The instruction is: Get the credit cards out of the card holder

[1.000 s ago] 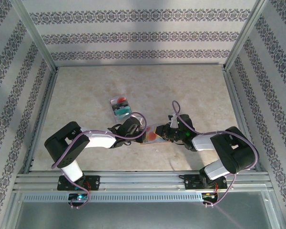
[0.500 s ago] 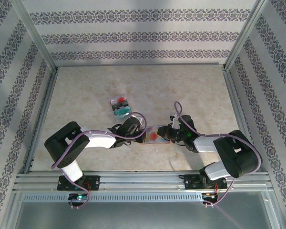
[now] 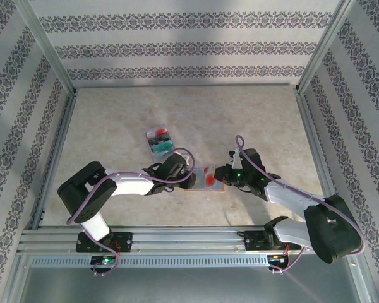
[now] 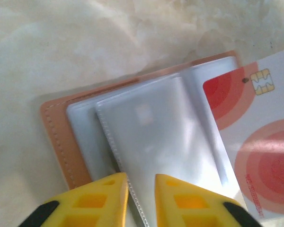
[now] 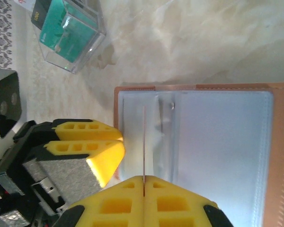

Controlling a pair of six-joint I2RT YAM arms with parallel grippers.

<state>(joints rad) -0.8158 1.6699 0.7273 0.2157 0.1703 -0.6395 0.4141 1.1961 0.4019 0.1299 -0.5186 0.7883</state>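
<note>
Extraction under way on table (image 3: pixel 114 113): our right gripper (image 5: pixel 144 184) pinches red-and-white card (image 4: pixel 265 156) edge-on, card partly out of open card holder (image 4: pixel 57 137); left gripper (image 4: pixel 141 189) narrowly parted over clear sleeve (image 4: pixel 170 142). We should pull straight along pocket, holder pinned down.

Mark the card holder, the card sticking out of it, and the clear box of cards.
card holder (image 4: pixel 57 137): left wrist view, brown leather border at its left edge.
credit card (image 4: pixel 262 151): left wrist view, red circle on its white face.
clear box (image 5: pixel 85 59): right wrist view, transparent side wall.
</note>
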